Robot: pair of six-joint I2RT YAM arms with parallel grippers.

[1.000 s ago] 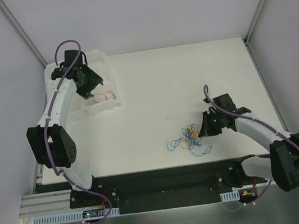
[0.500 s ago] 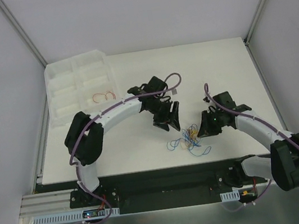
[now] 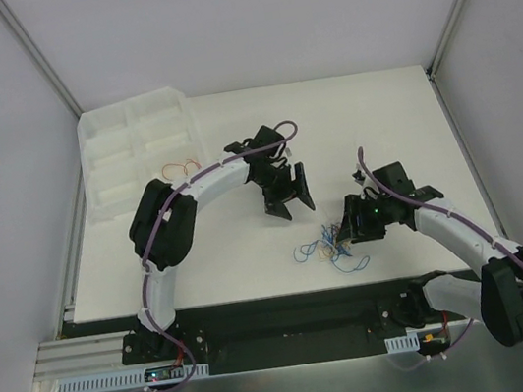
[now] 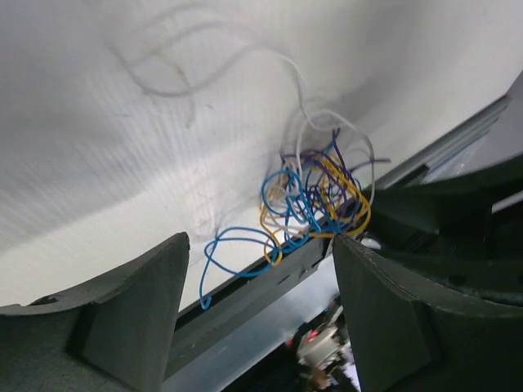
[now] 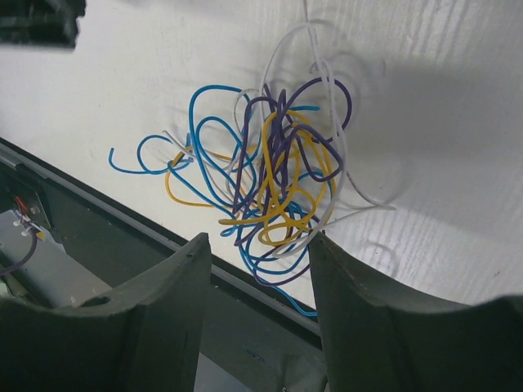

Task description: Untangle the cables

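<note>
The cables (image 3: 330, 244) lie in a small tangled bundle of blue, yellow, purple and white wires near the table's front edge. My right gripper (image 3: 350, 224) stands just right of the bundle, open. In the right wrist view the bundle (image 5: 278, 175) lies just past the open fingertips of the right gripper (image 5: 257, 238), a white wire reaching the right one. My left gripper (image 3: 288, 198) hovers up and left of the bundle, open and empty. In the left wrist view the tangle (image 4: 315, 200) lies beyond the left gripper (image 4: 260, 241).
A white compartment tray (image 3: 104, 146) stands at the back left, with a thin red wire (image 3: 182, 168) in one cell. The table's dark front edge (image 3: 288, 303) runs just below the bundle. Grey walls close in both sides.
My left arm has swung from the tray to the table's middle, close to the bundle. My right gripper, shut at the bundle before, has opened and let it go.
</note>
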